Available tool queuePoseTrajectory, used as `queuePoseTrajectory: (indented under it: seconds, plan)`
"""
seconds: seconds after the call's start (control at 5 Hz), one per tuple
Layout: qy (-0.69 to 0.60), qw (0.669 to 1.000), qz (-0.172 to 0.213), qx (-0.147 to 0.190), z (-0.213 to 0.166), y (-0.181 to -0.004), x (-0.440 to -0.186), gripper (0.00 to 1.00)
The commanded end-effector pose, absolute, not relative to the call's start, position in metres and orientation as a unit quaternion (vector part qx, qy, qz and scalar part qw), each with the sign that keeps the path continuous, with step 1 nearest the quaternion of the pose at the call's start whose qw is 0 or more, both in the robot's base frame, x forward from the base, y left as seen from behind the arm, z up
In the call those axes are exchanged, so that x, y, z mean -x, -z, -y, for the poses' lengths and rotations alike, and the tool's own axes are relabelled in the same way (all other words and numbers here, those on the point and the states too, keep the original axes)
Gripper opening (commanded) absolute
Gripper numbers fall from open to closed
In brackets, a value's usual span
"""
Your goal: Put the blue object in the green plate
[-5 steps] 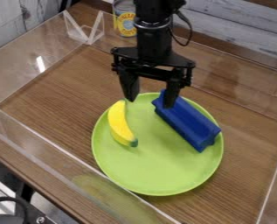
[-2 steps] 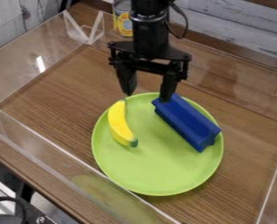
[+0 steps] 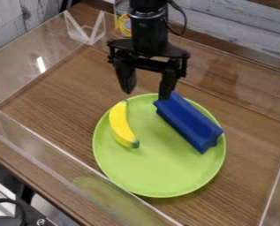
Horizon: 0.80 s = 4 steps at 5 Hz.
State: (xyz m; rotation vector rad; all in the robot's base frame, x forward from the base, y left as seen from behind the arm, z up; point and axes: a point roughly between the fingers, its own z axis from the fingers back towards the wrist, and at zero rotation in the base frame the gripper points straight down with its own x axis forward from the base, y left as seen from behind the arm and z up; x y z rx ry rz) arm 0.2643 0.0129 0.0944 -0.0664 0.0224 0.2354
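The blue object (image 3: 188,123), a long dark blue block with a ridged top, lies on the right part of the green plate (image 3: 160,166). My black gripper (image 3: 148,85) hangs open just above the plate's far edge, up and left of the block's near end, with nothing between its fingers. One finger (image 3: 168,87) stands just above the block's upper end, whether touching it I cannot tell.
A yellow banana (image 3: 123,124) lies on the plate's left side. Clear acrylic walls (image 3: 36,159) ring the wooden table. A clear stand (image 3: 86,31) sits at the back left, behind the arm.
The open gripper has risen and drifted slightly back and left, away from the blue block, which stays on the plate.
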Motion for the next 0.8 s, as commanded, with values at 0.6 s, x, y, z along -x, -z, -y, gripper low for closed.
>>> queuePoseTrajectory:
  seconds: [0.6]
  plan:
    - [-0.192, 0.981, 0.014, 0.037, -0.014, -0.098, -0.278, 1.0]
